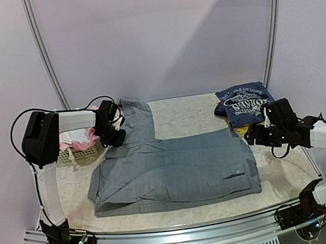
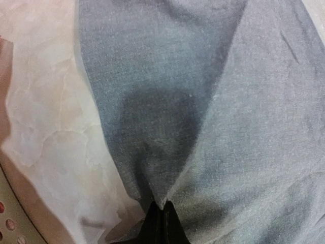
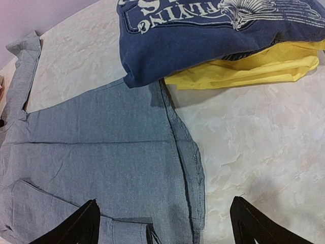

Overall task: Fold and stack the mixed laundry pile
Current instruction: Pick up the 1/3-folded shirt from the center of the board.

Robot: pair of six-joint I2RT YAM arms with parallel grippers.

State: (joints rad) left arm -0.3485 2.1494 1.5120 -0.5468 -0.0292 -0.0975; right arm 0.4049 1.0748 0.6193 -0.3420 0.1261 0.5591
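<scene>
Trousers: grey, spread flat across the middle of the surface, one leg running off to the far left. Partly doubled over, not yet a compact fold.

Left pincer: closed on a pinch of trouser cloth at the far-left part. In the wrist view the fabric tents into the shut tips.

Right pincer: wide, holding nothing, hanging over the trousers' right edge.

Tee: navy, printed, folded, lying on a folded yellow piece at far right. Stack begun.

Pink and white pieces: bunched in the basket at far left, unfolded.

Judgement: about midway. Two pieces stacked, trousers in hand, basket pieces to come. No dress seen.
</scene>
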